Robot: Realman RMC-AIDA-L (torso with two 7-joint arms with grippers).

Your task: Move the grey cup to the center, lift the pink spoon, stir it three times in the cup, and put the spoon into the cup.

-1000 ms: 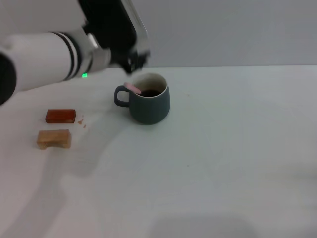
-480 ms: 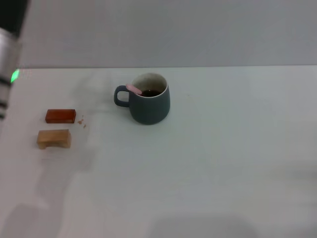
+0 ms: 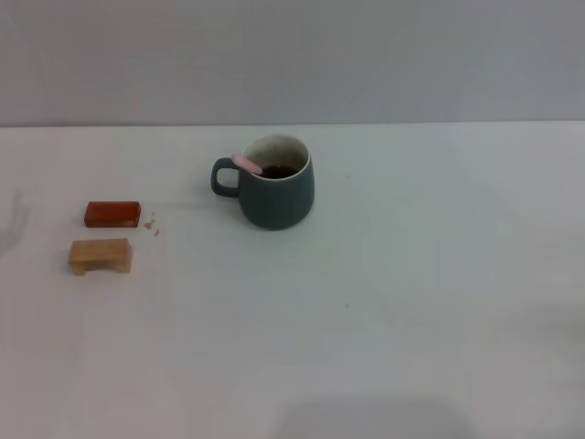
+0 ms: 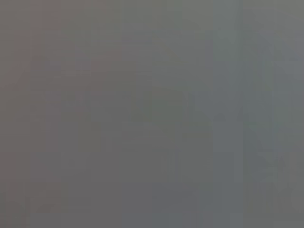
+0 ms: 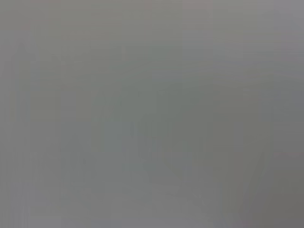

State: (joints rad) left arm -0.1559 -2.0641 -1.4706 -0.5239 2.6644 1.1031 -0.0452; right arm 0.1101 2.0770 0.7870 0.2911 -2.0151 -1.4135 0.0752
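Note:
The grey cup point(image 3: 278, 194) stands upright on the white table, a little left of the middle, its loop handle turned to the left and dark liquid inside. The pink spoon point(image 3: 246, 165) rests in the cup, its pale pink handle leaning on the rim on the handle side while its bowl is hidden in the liquid. Neither gripper shows in the head view. Both wrist views show only a plain grey field with no object and no fingers.
A red-brown block point(image 3: 112, 214) and a tan block point(image 3: 100, 256) lie at the left of the white table point(image 3: 393, 302), with a few crumbs point(image 3: 153, 225) beside them. A grey wall runs behind the table's far edge.
The left arm, above and left of the cup a second ago, has drawn away to the left and left the head view. The cup and spoon have not moved.

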